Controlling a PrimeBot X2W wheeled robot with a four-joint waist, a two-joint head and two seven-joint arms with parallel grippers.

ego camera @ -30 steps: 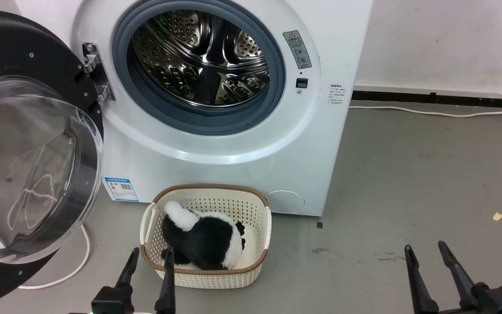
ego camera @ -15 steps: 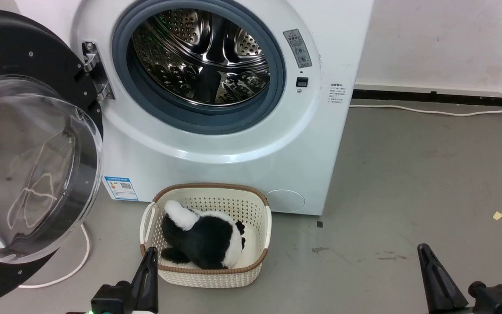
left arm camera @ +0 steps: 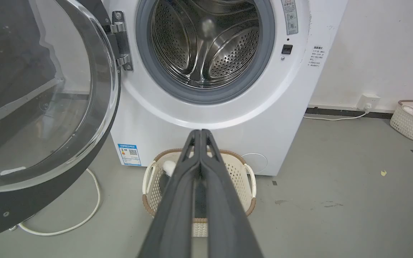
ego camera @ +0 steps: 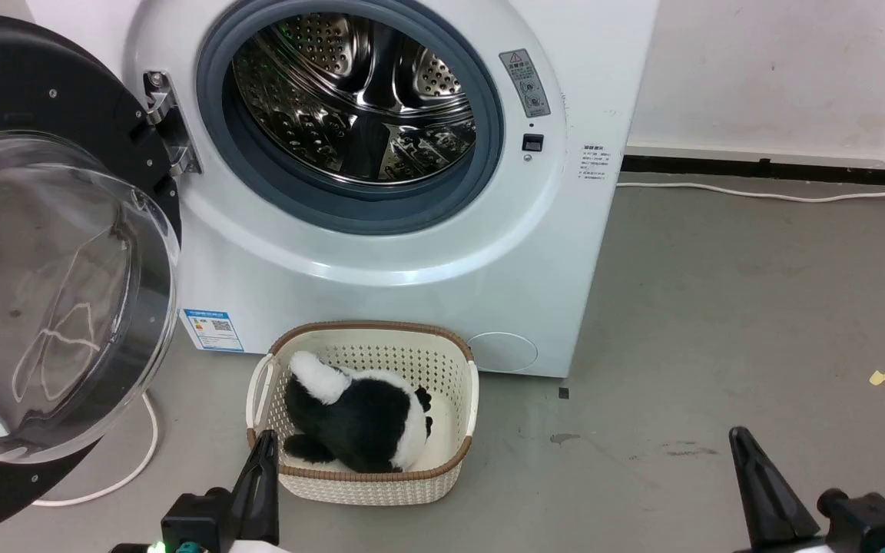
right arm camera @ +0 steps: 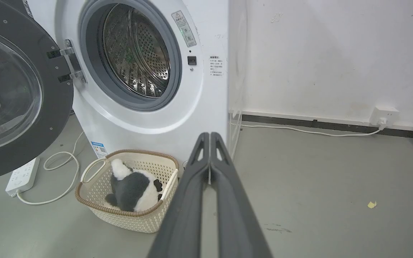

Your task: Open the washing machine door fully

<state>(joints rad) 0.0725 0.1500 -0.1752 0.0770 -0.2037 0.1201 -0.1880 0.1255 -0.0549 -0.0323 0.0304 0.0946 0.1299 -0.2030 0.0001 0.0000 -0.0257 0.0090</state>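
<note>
The washing machine door (ego camera: pixel 51 292) stands open at the far left of the scene, well clear of the opening on its metal hinge (ego camera: pixel 170 127). Its inner face and clear bulging glass bowl are turned toward the robot. Its free edge is cut off at the left border of the head view, so whether any swing is left in the hinge cannot be told; the task is judged done or nearly so. The door is judged stiff and fairly heavy, carried wholly by the hinge, so it can be moved only in an arc about that hinge and not pulled straight. The black ring is glossy and is expected to be slippery under the fingers. The glass bowl is smooth, rounded and the most fragile part, and is best not pressed or pinched. If more travel is wanted, contact is best taken on the ring's inner face toward the free edge, far from the hinge, where a light push gives most leverage. The left gripper (ego camera: pixel 264 445) is seen low and near, well apart from the door, at the left near corner of the cream basket (ego camera: pixel 366 488) that holds a black-and-white plush toy (ego camera: pixel 358 422). Its two fingers are pressed together with nothing between them. Farther off, the steel drum (ego camera: pixel 358 100) is exposed inside the grey rubber ring (ego camera: pixel 358 219). The right gripper (ego camera: pixel 740 442) is held low at the near right over bare floor, fingers likewise closed on nothing.
</note>
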